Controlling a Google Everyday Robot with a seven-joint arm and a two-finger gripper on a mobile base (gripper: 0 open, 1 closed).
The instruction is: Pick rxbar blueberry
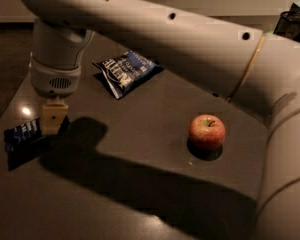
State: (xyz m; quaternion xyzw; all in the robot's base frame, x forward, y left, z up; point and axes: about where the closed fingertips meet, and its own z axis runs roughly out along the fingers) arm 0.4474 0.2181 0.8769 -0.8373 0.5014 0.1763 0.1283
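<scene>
The rxbar blueberry [22, 132] is a small flat dark navy wrapper with white lettering, at the left edge of the dark table [140, 149]. My gripper [54, 120] hangs from the arm's wrist straight above the bar's right end and is shut on it. One tan finger [54, 115] shows in front of the bar. The bar sits a little above the table, with its dark shadow under it.
A larger blue-and-white chip bag [126, 71] lies at the table's back middle. A red apple [207, 131] stands to the right. My big white arm [200, 39] spans the top of the view. A dark basket [295, 19] is at the far right.
</scene>
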